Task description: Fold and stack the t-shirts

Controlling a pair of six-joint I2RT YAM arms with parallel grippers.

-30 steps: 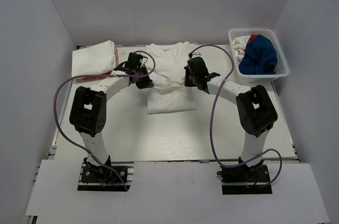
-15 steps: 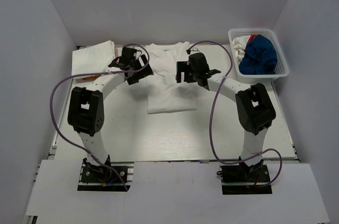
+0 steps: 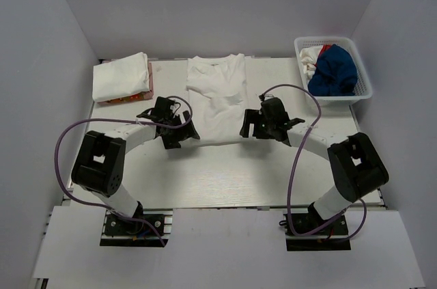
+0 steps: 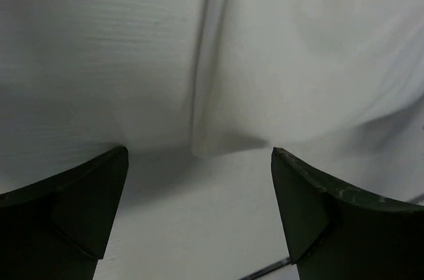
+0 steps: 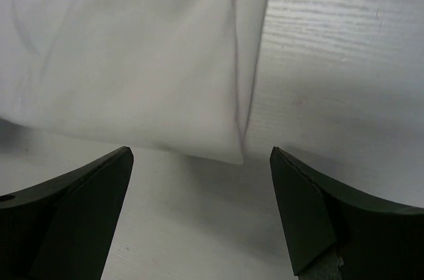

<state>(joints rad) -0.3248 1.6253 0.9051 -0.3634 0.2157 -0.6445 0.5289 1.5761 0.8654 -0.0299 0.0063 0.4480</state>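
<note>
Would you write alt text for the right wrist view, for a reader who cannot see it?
The right gripper, its dark jaws open, hangs over a corner of a white t-shirt lying on a pale wood-grain table. The cloth fills the upper left; bare table shows at right.

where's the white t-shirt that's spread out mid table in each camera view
Top external: the white t-shirt lies mid-table, collar toward the far wall.
Left wrist: it fills the upper right, its near left corner low in mid-frame.
Right wrist: it fills the upper left, its near right corner low in mid-frame.
Shared landmark: the shirt's near hem lying on the white table.
</note>
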